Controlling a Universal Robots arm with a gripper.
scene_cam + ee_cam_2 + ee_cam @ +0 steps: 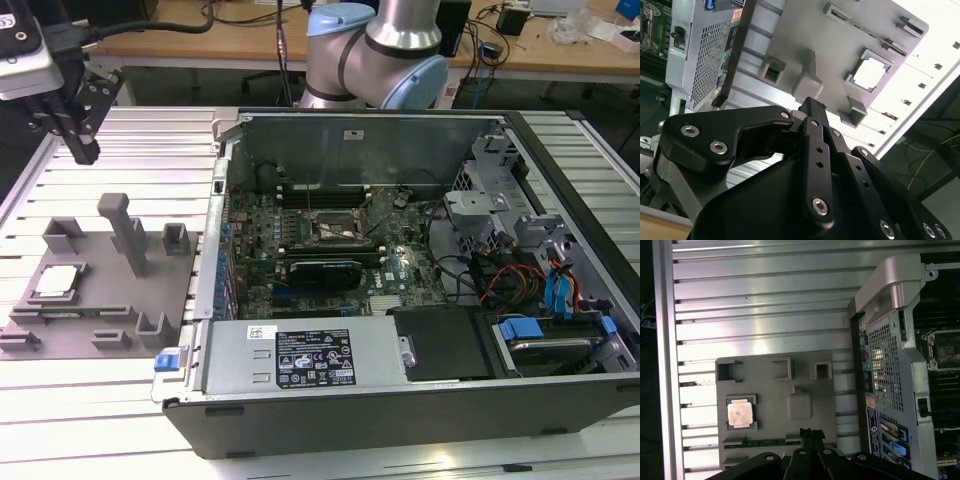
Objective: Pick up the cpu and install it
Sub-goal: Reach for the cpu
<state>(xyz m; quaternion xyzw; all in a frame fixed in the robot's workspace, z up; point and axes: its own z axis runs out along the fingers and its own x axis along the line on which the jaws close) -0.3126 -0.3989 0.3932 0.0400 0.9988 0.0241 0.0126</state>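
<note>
The cpu (57,282) is a small silvery square lying flat in a recess of the grey plastic tray (110,310), at the exterior view's left. In both wrist views the cpu (870,75) (740,414) sits in that same recess, untouched. My black gripper (86,150) hangs high over the tray, well apart from the cpu. Its fingers are shut together with nothing between them, as the gripper (813,106) (811,432) appears in both wrist views. The black square socket (335,232) sits on the green board inside the open case.
The open computer case (400,400) lies on the ribbed aluminium table (80,400), to the tray's right in the exterior view. A tall upright post (125,230) and several low blocks rise from the tray. The arm's base (375,55) stands behind the case.
</note>
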